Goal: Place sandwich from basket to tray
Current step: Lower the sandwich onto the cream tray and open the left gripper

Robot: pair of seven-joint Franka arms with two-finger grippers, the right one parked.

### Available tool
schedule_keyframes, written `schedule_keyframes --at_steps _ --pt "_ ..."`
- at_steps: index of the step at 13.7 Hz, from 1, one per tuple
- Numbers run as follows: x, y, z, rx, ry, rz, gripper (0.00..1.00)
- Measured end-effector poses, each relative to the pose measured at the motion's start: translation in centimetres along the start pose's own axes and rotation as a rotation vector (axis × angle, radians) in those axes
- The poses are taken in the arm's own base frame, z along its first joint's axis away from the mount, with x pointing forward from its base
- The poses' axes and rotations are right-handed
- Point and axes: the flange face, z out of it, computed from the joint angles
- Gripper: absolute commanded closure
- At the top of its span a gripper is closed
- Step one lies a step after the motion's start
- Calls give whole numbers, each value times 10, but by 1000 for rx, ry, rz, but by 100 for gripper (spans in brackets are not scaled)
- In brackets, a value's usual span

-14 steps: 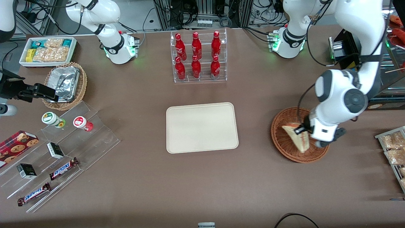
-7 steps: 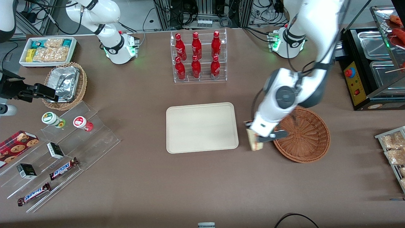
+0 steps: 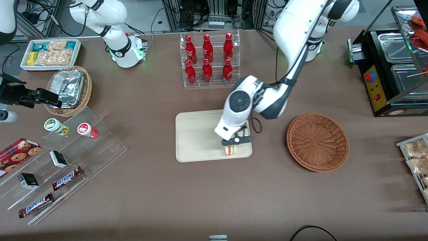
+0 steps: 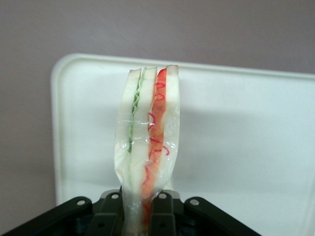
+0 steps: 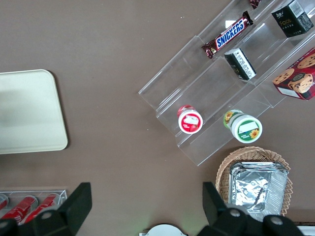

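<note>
The sandwich (image 3: pixel 231 150), a wedge of pale bread with red and green filling, hangs in my gripper (image 3: pixel 235 142) over the cream tray (image 3: pixel 197 137), above the tray's corner nearest the front camera and the basket. In the left wrist view the sandwich (image 4: pixel 147 142) stands upright between the black fingers (image 4: pixel 110 211), which are shut on its lower end, with the tray (image 4: pixel 246 147) underneath. Whether it touches the tray I cannot tell. The reddish-brown basket (image 3: pixel 317 142) sits beside the tray toward the working arm's end, with nothing in it.
A clear rack of red bottles (image 3: pixel 209 60) stands farther from the front camera than the tray. Toward the parked arm's end are a tan basket of foil packets (image 3: pixel 68 89), a white snack bin (image 3: pixel 50 53) and a stepped acrylic shelf (image 3: pixel 63 157). A black appliance (image 3: pixel 384 67) is near the basket.
My gripper carried the sandwich up out of the basket, sideways past the basket's rim, and now holds it over the tray's near corner. The basket is left with nothing in it.
</note>
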Motion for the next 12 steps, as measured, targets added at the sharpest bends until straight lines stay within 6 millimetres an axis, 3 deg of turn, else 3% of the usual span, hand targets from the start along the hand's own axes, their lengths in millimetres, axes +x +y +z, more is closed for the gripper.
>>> schedule_keyframes --at_steps 4,10,11,12 --pt "-22 32 17 17 -16 15 100" --pt "-28 38 29 41 -35 -29 100" --pt "-29 39 32 43 -35 -36 56" --pt "-29 40 34 44 -35 -39 1"
